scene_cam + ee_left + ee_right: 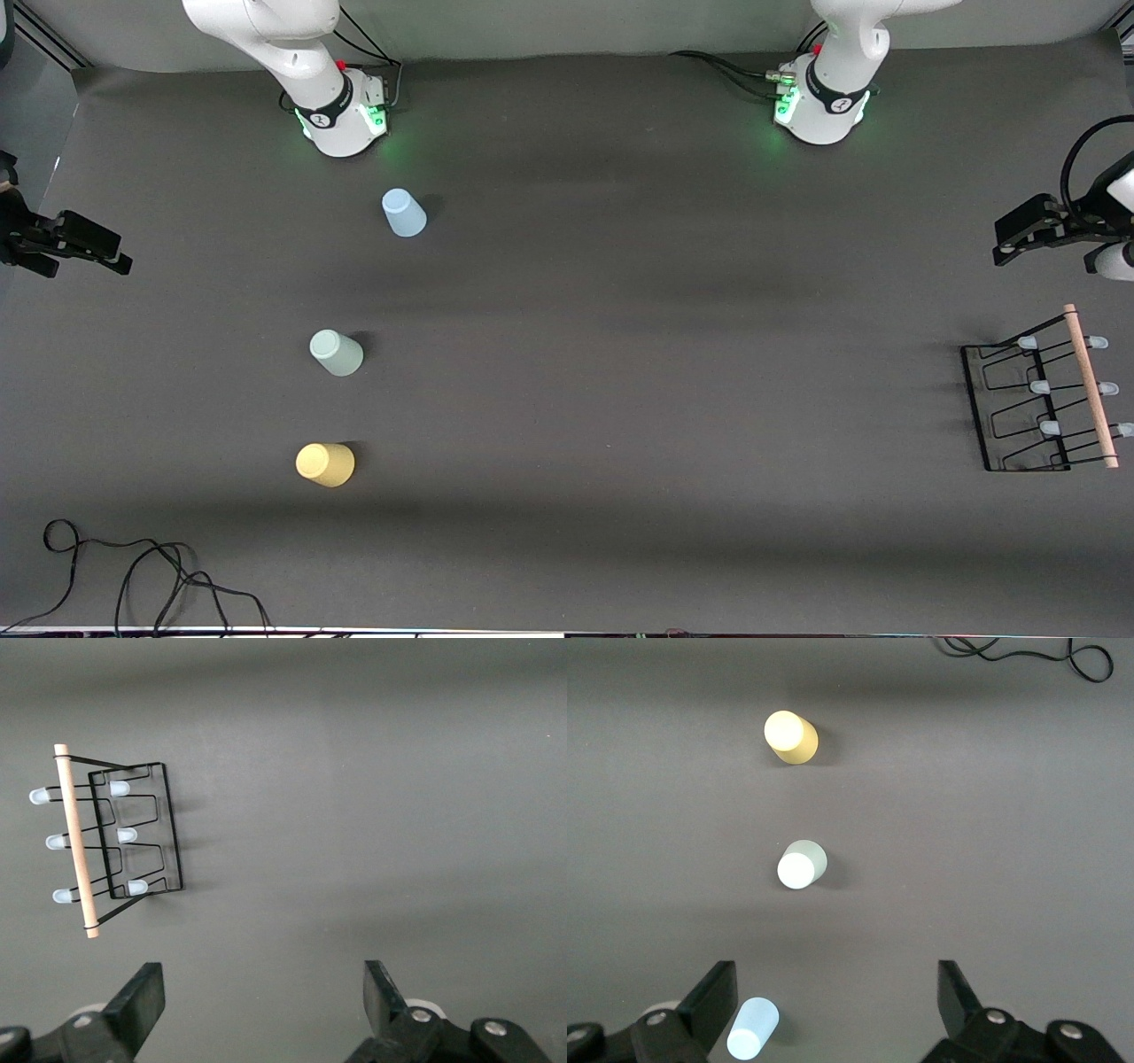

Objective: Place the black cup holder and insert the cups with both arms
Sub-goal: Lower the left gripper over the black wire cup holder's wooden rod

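No readable brand or writing on the black cup holder (pixel 1041 394), standing at the left arm's end of the table, nor on the light blue cup (pixel 404 213), mint green cup (pixel 337 353) and yellow cup (pixel 325 464), upside down in a row toward the right arm's end, yellow nearest the front camera. Left gripper (pixel 264 1003) spread wide and empty, up over the table near the holder. Right gripper (pixel 837 1003) likewise wide and empty, over the table near the blue cup.

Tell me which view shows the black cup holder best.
The left wrist view: the black cup holder sits whole and large, handle and prongs distinct. The front view shows it smaller at the table's edge; the right wrist view misses it.
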You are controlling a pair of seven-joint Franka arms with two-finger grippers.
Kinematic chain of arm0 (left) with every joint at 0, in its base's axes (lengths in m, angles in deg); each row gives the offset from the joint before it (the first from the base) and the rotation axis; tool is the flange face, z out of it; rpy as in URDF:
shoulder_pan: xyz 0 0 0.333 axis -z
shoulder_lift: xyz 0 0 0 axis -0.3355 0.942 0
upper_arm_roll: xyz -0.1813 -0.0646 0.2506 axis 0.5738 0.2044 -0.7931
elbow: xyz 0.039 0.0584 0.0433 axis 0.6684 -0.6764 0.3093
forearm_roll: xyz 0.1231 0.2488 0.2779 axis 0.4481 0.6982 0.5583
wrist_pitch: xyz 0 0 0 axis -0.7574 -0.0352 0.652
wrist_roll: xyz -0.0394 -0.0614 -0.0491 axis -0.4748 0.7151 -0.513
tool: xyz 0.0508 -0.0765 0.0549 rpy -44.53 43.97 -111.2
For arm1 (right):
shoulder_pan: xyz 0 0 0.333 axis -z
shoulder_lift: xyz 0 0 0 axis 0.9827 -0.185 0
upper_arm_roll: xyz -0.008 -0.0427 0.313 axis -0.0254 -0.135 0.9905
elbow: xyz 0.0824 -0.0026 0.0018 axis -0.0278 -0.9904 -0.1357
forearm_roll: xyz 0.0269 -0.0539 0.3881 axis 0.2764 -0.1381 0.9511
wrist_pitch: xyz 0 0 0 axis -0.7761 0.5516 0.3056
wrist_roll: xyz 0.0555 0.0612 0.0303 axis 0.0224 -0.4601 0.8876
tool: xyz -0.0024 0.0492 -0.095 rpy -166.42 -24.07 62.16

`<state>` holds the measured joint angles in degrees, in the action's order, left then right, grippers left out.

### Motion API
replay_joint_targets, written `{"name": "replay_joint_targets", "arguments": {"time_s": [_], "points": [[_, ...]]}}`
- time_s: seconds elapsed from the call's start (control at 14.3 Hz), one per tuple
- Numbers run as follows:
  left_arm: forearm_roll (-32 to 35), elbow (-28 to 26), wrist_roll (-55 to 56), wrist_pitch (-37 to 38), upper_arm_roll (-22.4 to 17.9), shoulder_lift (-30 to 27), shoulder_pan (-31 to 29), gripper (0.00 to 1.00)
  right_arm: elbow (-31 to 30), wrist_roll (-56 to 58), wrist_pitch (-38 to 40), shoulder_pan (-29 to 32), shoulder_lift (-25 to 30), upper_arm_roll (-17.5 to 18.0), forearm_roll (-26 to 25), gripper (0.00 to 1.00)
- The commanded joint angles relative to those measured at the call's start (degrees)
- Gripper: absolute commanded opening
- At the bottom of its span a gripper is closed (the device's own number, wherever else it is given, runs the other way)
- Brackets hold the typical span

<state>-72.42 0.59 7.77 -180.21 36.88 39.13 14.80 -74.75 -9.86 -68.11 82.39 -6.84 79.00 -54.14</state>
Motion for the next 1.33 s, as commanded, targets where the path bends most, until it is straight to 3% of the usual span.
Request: {"name": "replay_joint_targets", "arguments": {"time_s": [0.0, 0.63, 1.05, 1.26], "points": [[-0.39, 0.72, 0.28, 0.92, 0.15, -0.20, -0.03, 1.00, -0.03, -1.16, 0.14, 0.11, 0.26, -0.17, 0.91, 1.00], [-0.39, 0.11, -0.34, -3.21, -0.38, 3.13, -3.28, 1.00, -0.21, -1.16, 0.31, -0.32, 0.17, -0.17, 0.65, 1.00], [-0.13, -0.50, -3.31, -8.83, -0.38, 10.07, -10.13, 1.00, -0.12, -0.81, 0.31, -0.32, 0.17, -0.17, 0.56, 1.00], [0.49, -3.04, -8.04, -13.83, -0.38, 13.68, -16.62, 1.00, -0.21, -0.63, 0.22, -0.41, 0.17, -0.08, 0.12, 1.00]]}}
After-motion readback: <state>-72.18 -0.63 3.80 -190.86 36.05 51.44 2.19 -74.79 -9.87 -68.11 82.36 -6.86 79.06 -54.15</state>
